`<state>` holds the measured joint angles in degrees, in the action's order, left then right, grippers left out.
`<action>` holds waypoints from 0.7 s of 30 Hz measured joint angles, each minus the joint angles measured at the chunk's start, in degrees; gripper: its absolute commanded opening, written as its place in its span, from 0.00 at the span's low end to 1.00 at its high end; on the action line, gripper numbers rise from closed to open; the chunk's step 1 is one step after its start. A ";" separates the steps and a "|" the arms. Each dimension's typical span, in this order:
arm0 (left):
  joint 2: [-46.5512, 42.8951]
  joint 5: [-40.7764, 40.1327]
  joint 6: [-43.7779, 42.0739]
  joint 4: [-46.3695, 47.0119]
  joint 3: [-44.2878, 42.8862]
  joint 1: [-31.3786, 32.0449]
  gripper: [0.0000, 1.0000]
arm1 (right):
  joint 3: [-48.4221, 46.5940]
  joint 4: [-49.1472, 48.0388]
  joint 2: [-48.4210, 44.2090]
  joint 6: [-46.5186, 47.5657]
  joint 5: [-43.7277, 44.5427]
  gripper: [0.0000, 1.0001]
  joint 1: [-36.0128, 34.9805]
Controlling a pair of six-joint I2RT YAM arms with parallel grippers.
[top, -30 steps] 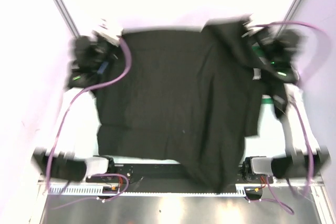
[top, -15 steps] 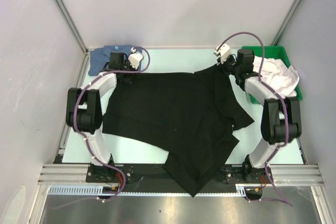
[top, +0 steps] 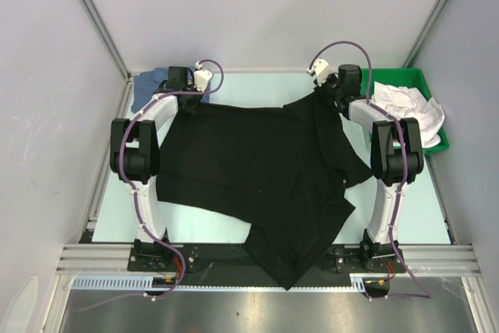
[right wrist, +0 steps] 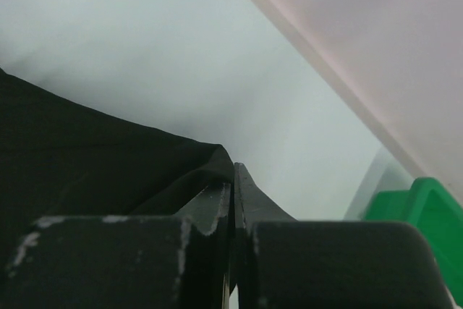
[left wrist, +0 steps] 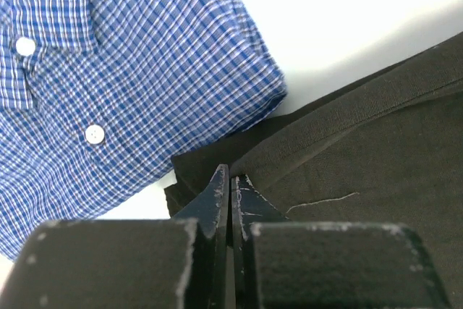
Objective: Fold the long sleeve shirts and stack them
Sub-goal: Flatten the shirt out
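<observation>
Left gripper (left wrist: 230, 182), right gripper (right wrist: 233, 179) on black shirt (top: 257, 169)

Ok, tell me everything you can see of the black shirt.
The black shirt is large matte cloth, spread mostly flat on the table, right side folded over and rumpled, near end hanging off the near edge. The left gripper, shut, pinches its far left corner, where a loose pale thread shows; the right gripper pinches the far right corner. The blue checked shirt lies beside the left corner.

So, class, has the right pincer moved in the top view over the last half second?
Yes: the right pincer shifted left and slightly back, away from the green bin.
</observation>
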<state>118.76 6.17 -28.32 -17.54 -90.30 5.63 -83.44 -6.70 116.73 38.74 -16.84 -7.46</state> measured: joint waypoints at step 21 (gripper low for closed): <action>-16.04 8.04 -1.33 -5.64 10.86 -8.94 0.70 | -19.39 34.07 1.79 5.79 11.10 0.84 -0.98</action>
<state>102.72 14.22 -29.65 -23.18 -79.44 -3.31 -102.83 27.38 118.52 44.53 -5.74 -8.45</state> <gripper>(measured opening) 0.647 0.858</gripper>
